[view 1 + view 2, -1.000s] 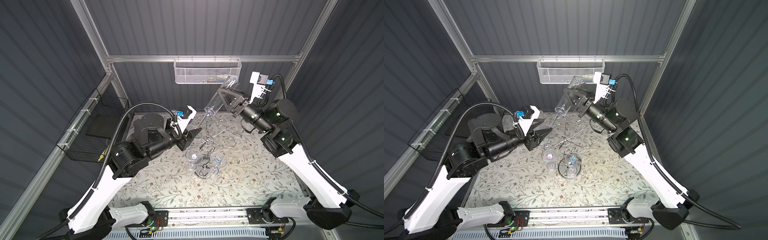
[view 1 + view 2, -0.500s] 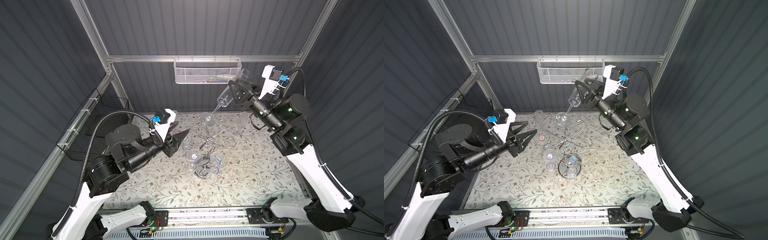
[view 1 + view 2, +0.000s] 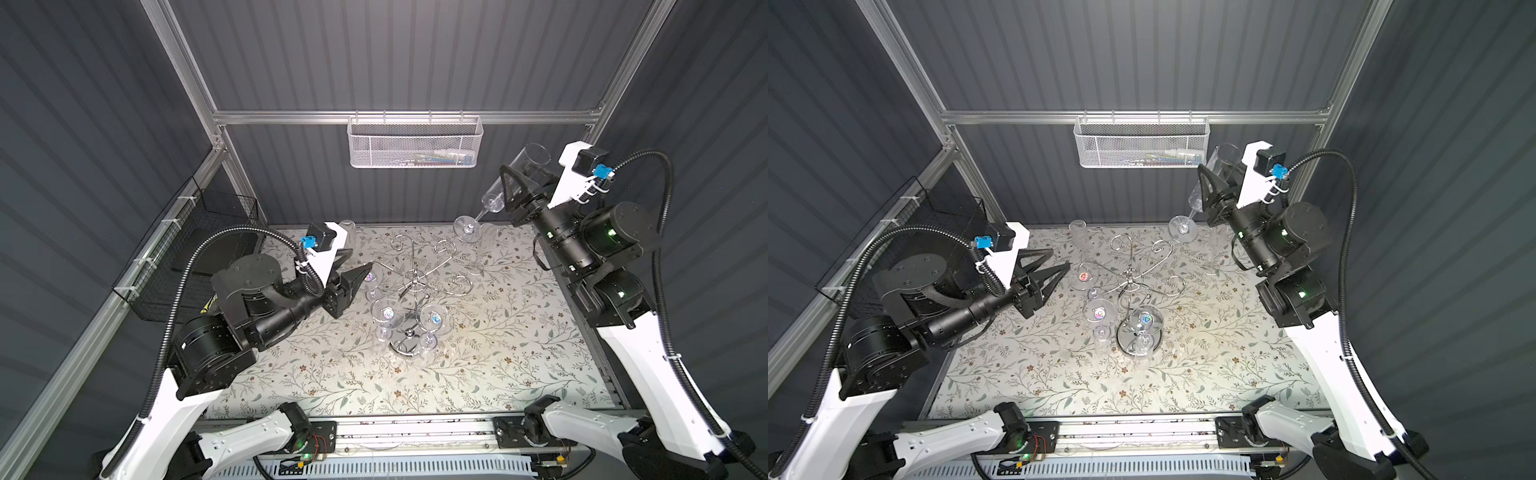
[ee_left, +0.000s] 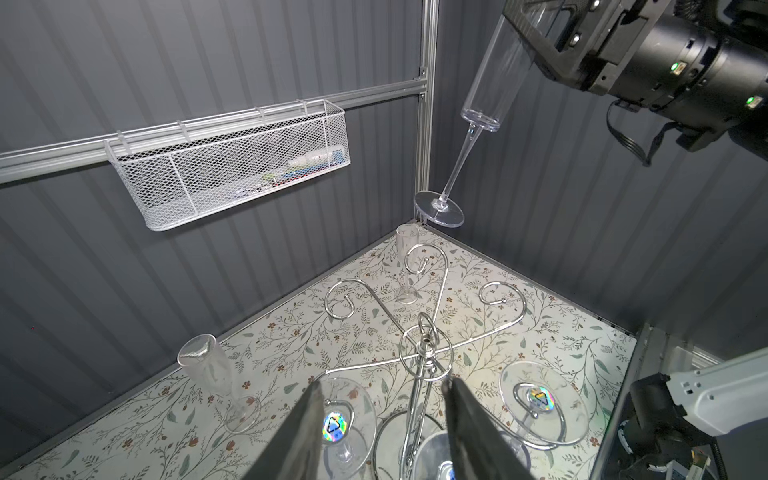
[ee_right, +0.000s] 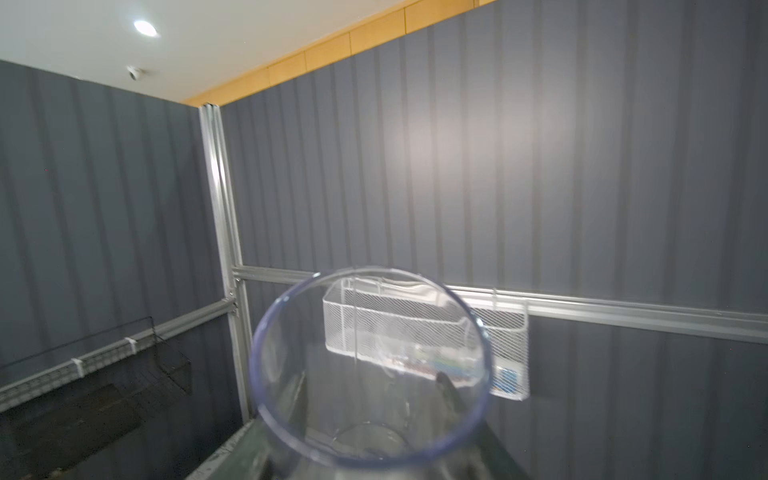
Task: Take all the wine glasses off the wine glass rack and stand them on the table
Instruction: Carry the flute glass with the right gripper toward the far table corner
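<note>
– Jaws first: what do the right jaws hold?

– They pinch the bowl of the wine glass (image 4: 492, 70), a clear flute. It hangs tilted, high near the back right corner, with its rim toward the wrist and its foot lowest. It is well clear of the wine glass rack (image 4: 424, 345).

– And the left jaws?

– Spread, with nothing between them. They hover just beside the rack's left side, near the foot of one of the three hanging glasses (image 3: 372, 278).

– So which step is this?

– I'd judge this glass is off, and the step in hand is standing it on the bench (image 3: 498, 353).

– How should that be done well?

– Turn the wrist until the stem is upright and the foot points down, and do that up high before any descent. Choose a bare patch of the floral cover, apart from the standing flute (image 4: 406, 249) at the back right and away from the rack's curled arms.

– And the lowering?

– Slowly. The foot is a wide, thin disc, so it should land flat rather than on its edge. I would not squeeze harder, because the wall looks thin and slick, and a tighter pinch could crack it or squirt it out.

– Release?

– Only once the foot sits flat. Then spread the jaws and back off sideways, so neither finger clips the bowl.
</note>
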Robot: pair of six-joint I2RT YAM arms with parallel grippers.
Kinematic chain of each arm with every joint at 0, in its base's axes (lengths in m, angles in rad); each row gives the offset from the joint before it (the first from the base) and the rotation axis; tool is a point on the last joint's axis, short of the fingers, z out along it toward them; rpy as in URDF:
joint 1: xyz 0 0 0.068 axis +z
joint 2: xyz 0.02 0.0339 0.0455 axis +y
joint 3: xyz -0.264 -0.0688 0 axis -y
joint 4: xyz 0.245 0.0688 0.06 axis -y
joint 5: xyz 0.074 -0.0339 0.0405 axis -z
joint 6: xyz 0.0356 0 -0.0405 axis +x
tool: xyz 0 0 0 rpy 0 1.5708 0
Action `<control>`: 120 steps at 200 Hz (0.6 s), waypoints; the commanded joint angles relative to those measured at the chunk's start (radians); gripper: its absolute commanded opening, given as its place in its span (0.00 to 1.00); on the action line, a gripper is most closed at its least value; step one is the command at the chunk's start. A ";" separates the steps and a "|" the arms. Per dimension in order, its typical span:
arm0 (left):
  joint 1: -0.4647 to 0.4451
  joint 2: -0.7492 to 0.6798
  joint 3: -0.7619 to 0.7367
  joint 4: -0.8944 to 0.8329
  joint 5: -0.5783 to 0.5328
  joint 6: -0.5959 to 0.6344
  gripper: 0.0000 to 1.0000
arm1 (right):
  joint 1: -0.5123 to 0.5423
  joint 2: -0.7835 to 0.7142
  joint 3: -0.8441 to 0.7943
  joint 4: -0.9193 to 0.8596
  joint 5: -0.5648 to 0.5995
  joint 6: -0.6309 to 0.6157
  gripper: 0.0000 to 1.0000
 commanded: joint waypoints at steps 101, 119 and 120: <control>-0.001 0.005 -0.058 0.013 -0.023 -0.059 0.47 | -0.160 -0.114 -0.488 0.105 0.154 -0.143 0.30; -0.001 0.000 -0.080 0.028 -0.030 -0.072 0.47 | -0.172 -0.103 -0.563 0.167 0.169 -0.141 0.31; -0.001 0.000 -0.081 0.029 -0.031 -0.074 0.47 | -0.173 -0.102 -0.568 0.174 0.170 -0.141 0.31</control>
